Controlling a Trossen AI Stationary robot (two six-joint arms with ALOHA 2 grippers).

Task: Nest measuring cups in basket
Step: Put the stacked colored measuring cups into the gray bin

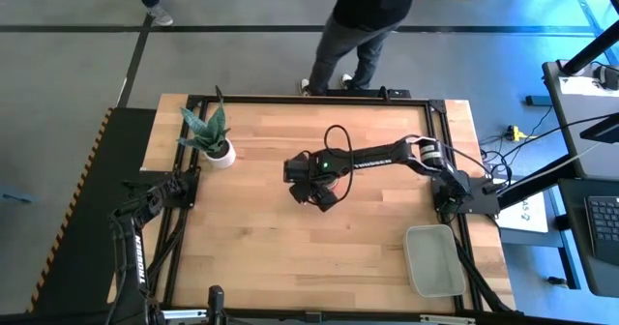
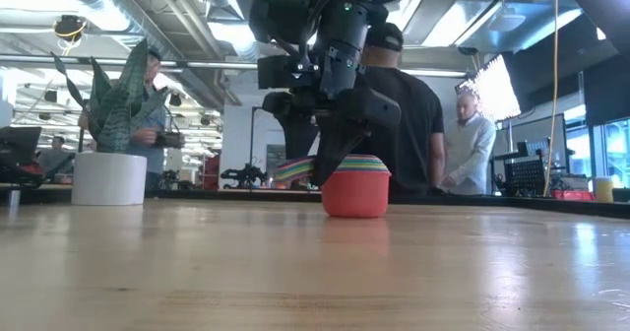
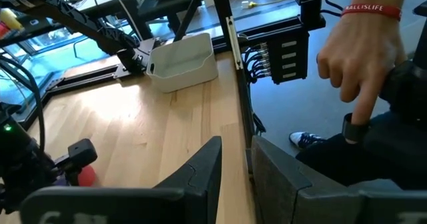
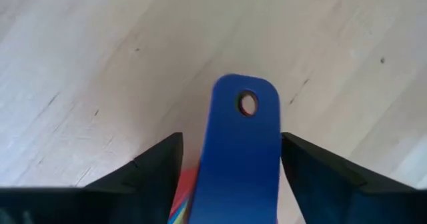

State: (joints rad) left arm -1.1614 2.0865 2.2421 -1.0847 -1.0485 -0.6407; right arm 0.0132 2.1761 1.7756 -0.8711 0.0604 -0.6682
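Right end effector [image 4: 230, 157] open astride blue cup handle [image 4: 239, 144], seemingly untouched

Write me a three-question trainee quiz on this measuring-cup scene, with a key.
1. True or false: the stack of measuring cups already sits inside the basket.
2. Which gripper hangs over the stack? A) left gripper B) right gripper
3. Fill in: the handle between that gripper's fingers is coloured ____.

Key:
1. False; the stack stands on the table mid-way, the basket at the near right corner.
2. B; the right gripper is there, the left gripper waits at the left edge.
3. Blue; see the blue handle.
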